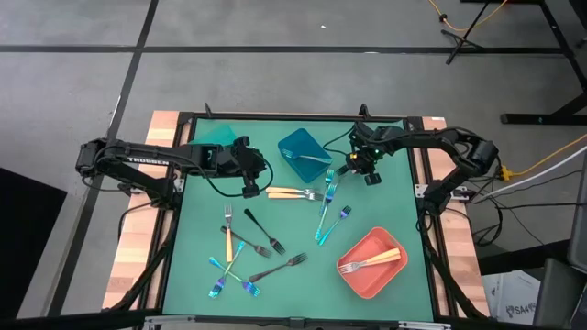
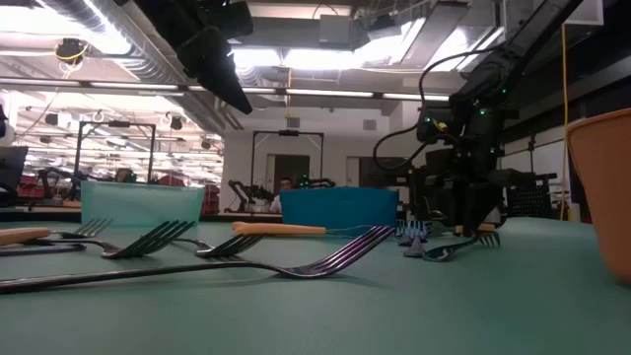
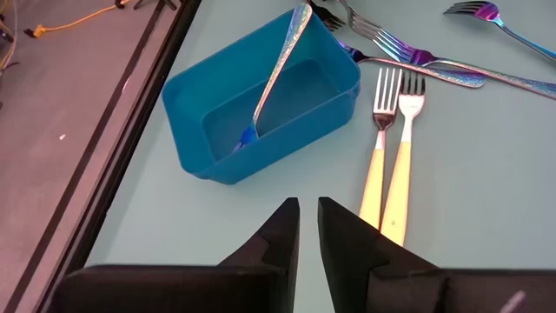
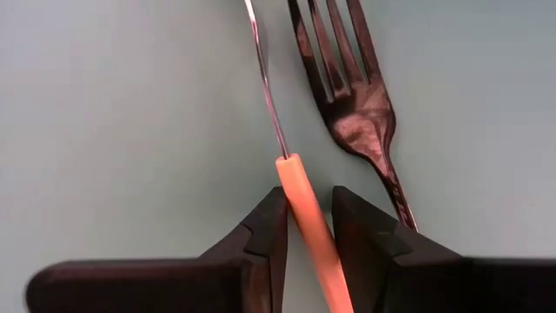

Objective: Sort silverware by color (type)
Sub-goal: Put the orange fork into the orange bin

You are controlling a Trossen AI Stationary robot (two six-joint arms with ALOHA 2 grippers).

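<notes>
Seen from directly overhead, whole table (image 1: pixel 293 266) framed. Shot level across the mat from tabletop height, facing the room. Close from both wrists, looking down; blue bin (image 3: pixel 261 104) shared with overhead and low views.

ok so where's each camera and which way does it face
high: overhead, straight down on table, left arm, right arm
low: table height, level across forks into room, arms above
left wrist: past left pincer toward blue bin
right wrist: past right pincer, part open around gold-handled fork
shared: high and left wrist show blue bin
</notes>
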